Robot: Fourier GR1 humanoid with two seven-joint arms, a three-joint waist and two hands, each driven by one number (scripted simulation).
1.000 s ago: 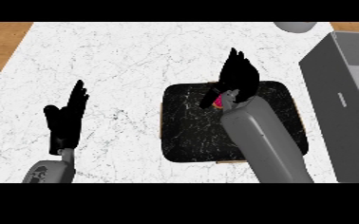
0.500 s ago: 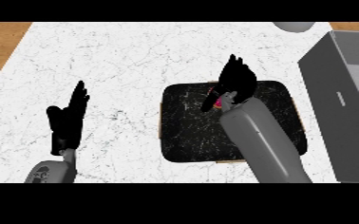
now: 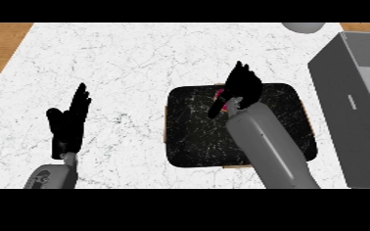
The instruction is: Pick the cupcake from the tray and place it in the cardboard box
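1. My right hand (image 3: 242, 84) is closing. Its black fingers are partly bent and curling in, and the thumb is splayed out to the left. It grasps nothing that I can see.
2. The small pink-topped cupcake (image 3: 222, 98) shows only as a sliver of pink in the gap between that thumb and the palm. The hand hides the rest, and I cannot tell whether they touch.
3. The cupcake sits on the square black tray with white veining and a thin tan rim (image 3: 195, 139), near the middle of the tray's far edge.
4. The right grey forearm (image 3: 271, 149) crosses the tray from the view's lower edge and covers much of its right half.
5. To the right of the tray, just beside it, stands the grey cardboard box (image 3: 334, 90). It has tall walls and an open top, and the view's right edge cuts it off. The cupcake is not in it.
6. My left hand (image 3: 69, 122) rests low on the left, well apart from the tray. It is open, with its fingers pointing away from me, and a bit of its grey forearm (image 3: 51, 178) shows below it.
7. Everything stands on the white marble-patterned desk (image 3: 137, 54), which fills most of the view.
8. A grey rounded object (image 3: 304, 27) pokes in at the far right of the desk, cut off by the top of the view.
9. Brown wood-coloured surface (image 3: 13, 38) shows beyond the desk's far left corner, and another small patch shows at the far right.
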